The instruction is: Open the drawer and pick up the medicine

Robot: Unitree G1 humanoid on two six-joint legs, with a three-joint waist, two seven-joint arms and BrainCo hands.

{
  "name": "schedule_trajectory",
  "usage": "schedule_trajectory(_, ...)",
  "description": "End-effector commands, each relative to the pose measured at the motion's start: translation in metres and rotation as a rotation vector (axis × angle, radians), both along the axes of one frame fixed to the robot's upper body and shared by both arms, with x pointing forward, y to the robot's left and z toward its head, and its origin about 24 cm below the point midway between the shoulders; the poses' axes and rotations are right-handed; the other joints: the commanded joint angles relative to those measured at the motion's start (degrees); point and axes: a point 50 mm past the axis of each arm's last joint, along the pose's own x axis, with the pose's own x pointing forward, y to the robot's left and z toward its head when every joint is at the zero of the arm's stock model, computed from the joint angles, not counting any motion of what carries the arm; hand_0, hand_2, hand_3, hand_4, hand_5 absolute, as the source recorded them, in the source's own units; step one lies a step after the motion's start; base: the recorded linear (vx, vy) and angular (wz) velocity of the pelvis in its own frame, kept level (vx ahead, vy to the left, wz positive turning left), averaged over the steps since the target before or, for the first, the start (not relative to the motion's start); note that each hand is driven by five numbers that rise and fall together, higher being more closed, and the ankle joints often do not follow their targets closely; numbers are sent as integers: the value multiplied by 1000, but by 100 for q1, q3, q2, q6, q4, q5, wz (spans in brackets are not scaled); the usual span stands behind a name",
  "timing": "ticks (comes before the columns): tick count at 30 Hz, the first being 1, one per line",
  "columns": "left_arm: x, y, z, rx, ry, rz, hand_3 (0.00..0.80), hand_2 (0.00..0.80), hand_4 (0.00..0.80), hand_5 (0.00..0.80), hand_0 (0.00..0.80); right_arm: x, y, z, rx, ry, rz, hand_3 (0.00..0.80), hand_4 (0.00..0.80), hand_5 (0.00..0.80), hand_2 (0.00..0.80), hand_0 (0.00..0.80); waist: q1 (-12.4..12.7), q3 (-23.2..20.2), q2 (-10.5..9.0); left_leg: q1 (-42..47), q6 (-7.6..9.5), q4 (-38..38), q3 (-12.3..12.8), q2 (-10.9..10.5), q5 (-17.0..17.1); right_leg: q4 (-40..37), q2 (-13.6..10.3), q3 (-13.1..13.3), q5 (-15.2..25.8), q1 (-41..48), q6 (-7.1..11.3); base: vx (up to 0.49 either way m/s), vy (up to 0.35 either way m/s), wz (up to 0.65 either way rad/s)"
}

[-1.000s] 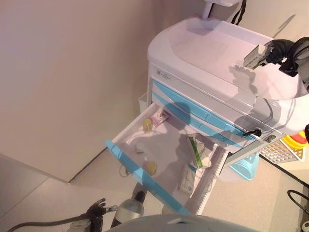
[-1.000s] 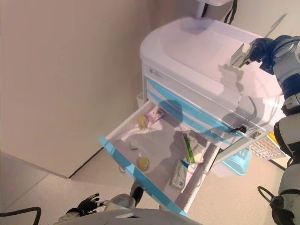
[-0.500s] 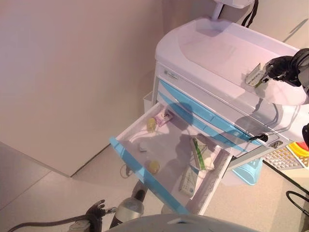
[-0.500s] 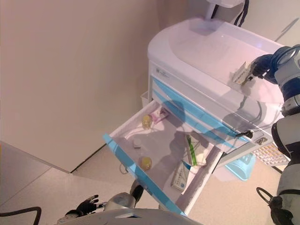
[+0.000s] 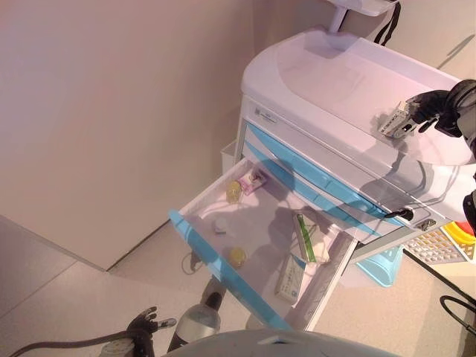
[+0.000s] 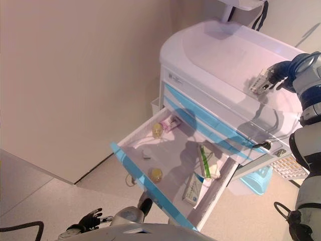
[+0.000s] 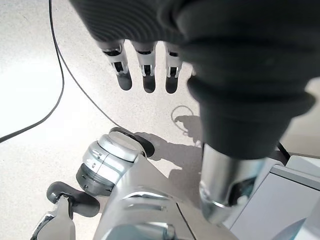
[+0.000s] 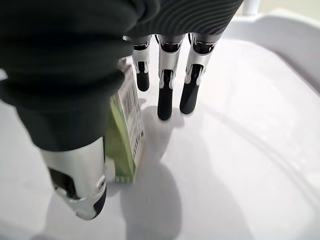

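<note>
The white cart's lowest blue-fronted drawer stands pulled out. Inside lie two small yellow bottles, a pink packet, a green-and-white box and a flat box. My right hand is over the cart top at its right side. A green-and-white medicine box stands on edge on the top, beside the thumb. The fingers are straight and the hand is open. My left hand hangs low by the floor, open with relaxed fingers.
A beige wall runs along the left of the cart. A small white bin hangs on the cart's left side. A light blue bin and a white basket sit at the cart's right.
The camera has shifted. My right hand has lowered the medicine box from above the cart onto its top, and its fingers have straightened. The drawer and left hand are unchanged.
</note>
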Motion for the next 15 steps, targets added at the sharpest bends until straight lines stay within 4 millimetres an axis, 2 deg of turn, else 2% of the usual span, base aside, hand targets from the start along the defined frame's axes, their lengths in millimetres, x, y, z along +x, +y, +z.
schedule_trajectory(1, -2, 6, 3, 21, -8, -45, 0, 0, 0, 0, 0, -1, 1, 48, -121, -160, -13, 0, 0, 0, 0, 0, 83, -68, -46, 416, 232, 28, 215, -187, -773, 446, -334, 468, 580, -692, 227, 0, 0, 0)
schedule_trajectory(11, -4, 9, 3, 30, 1, -45, 0, 0, 0, 0, 0, -3, 1, 67, -154, -279, -26, 0, 0, 0, 0, 0, 23, -92, -100, 436, 227, 11, 329, -156, -799, 377, -328, 539, 625, -687, 262, -3, -2, 0)
schedule_trajectory(15, -5, 12, 4, 38, 14, -56, 0, 0, 0, 0, 0, -4, 5, 76, -80, -338, 5, 0, 0, 0, 0, 0, -64, -105, -128, 449, 235, 26, 440, -134, -831, 389, -335, 616, 650, -718, 289, -44, -24, -13)
